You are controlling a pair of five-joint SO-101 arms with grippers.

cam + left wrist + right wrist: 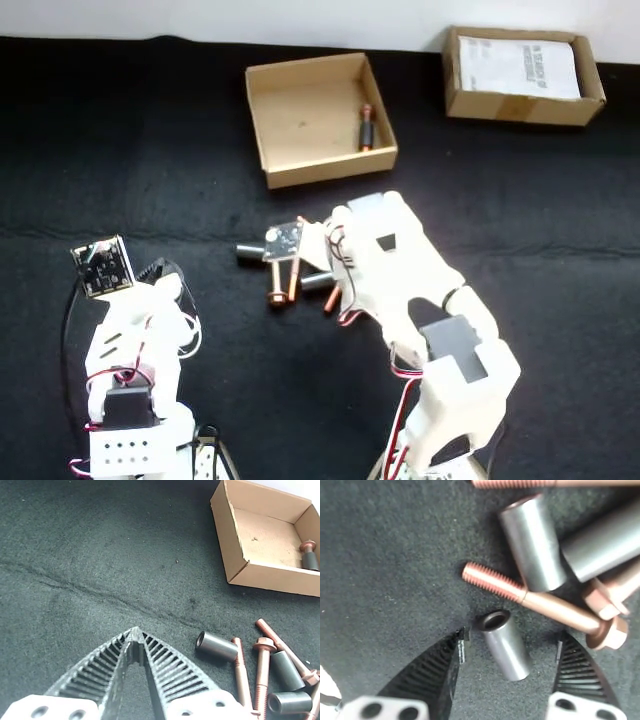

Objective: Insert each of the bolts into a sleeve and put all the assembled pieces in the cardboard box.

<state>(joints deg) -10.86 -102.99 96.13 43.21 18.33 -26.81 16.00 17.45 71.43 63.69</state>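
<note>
Right wrist view gives the best read of the step in hand: the right gripper is spread wide and holds nothing. Its jaws stand either side of a grey sleeve that lies flat on the black table, and neither touches it. A copper bolt lies just beside the sleeve's open end, with more sleeves and bolts past it. To take the sleeve well, I judge the jaws should drop squarely over its middle and close across its round body. That leaves both ends of the bore free for a bolt, and the finger nearest the neighbouring bolt should stay clear of it so nothing rolls. The left gripper is closed to its tips and empty, hanging over bare cloth to the left of the heap. High view supplies what the wrist cameras lack, the whole layout. The heap sits mid-table, and the cardboard box just beyond it holds one assembled piece against its right wall. A second box stands at the far right. From above, the right arm's wrist covers the grasp itself, so alignment is best judged from the wrist picture.
</note>
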